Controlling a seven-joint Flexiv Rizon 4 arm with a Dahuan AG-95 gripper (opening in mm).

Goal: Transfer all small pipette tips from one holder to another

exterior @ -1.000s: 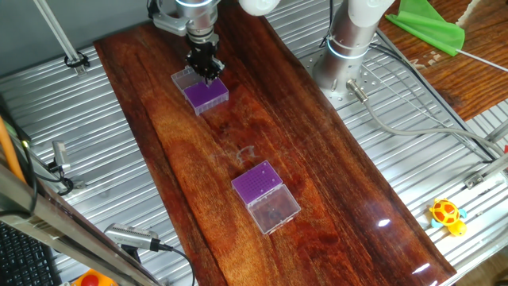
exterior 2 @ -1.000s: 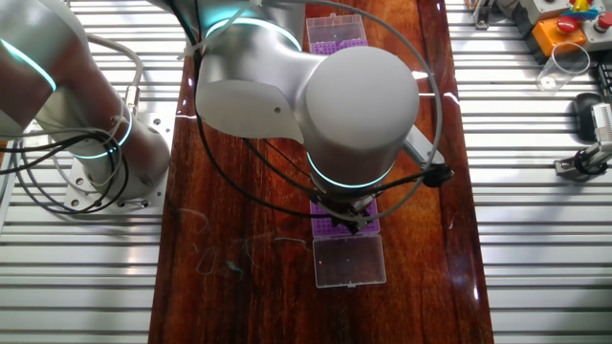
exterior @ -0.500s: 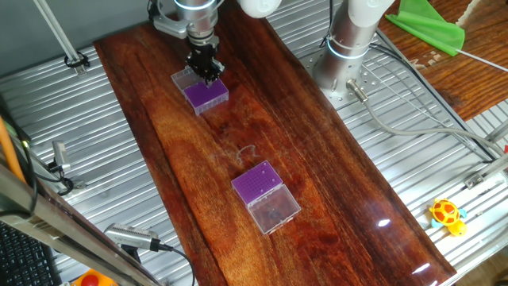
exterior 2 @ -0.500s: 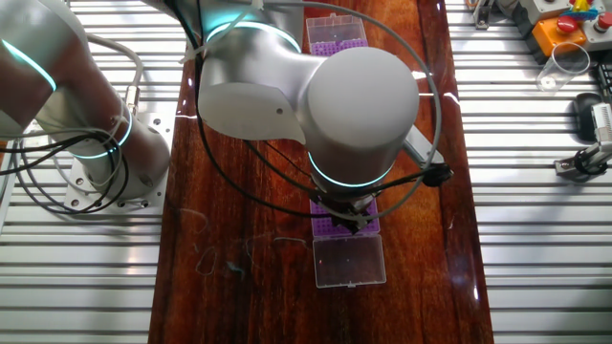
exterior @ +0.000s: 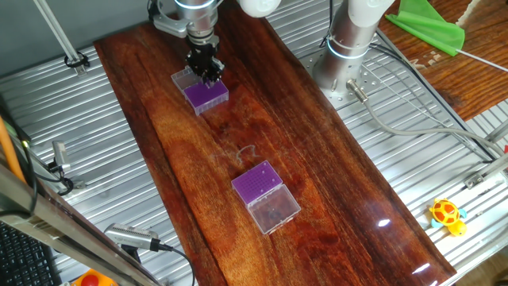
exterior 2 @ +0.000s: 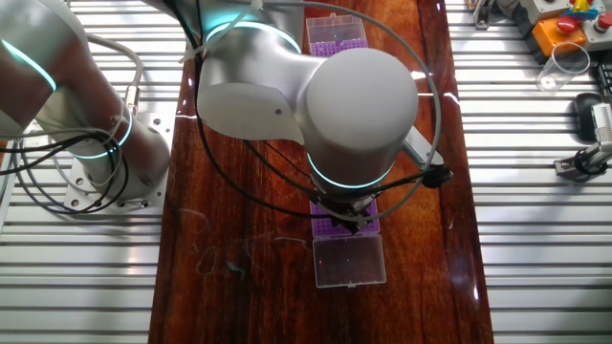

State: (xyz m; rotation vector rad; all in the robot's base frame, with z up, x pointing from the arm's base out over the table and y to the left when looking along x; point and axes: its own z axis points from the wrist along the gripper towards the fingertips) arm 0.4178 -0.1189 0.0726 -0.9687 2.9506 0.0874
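Observation:
My gripper (exterior: 206, 77) points straight down at the back edge of the far holder's purple insert (exterior: 207, 95), its tips touching or just above it. Its dark fingers stand close together with no gap that I can see. Any small pipette tip between them is too small to make out. This holder's clear lid (exterior: 183, 79) lies open behind it. The second holder (exterior: 257, 182), with a purple insert and a clear lid (exterior: 275, 210), sits mid-board. In the other fixed view the arm's wrist (exterior 2: 361, 105) hides the gripper; only the insert's edge (exterior 2: 327, 227) and lid (exterior 2: 349, 260) show.
The holders sit on a dark wooden board (exterior: 317, 159) on a ribbed metal table. The arm's base (exterior: 341, 56) stands at the board's right edge, with cables trailing from it. The second holder (exterior 2: 337, 31) shows at the top of the other view. A yellow toy (exterior: 447, 214) lies far right.
The gripper has stayed in place over the far holder. Nothing else has moved either.

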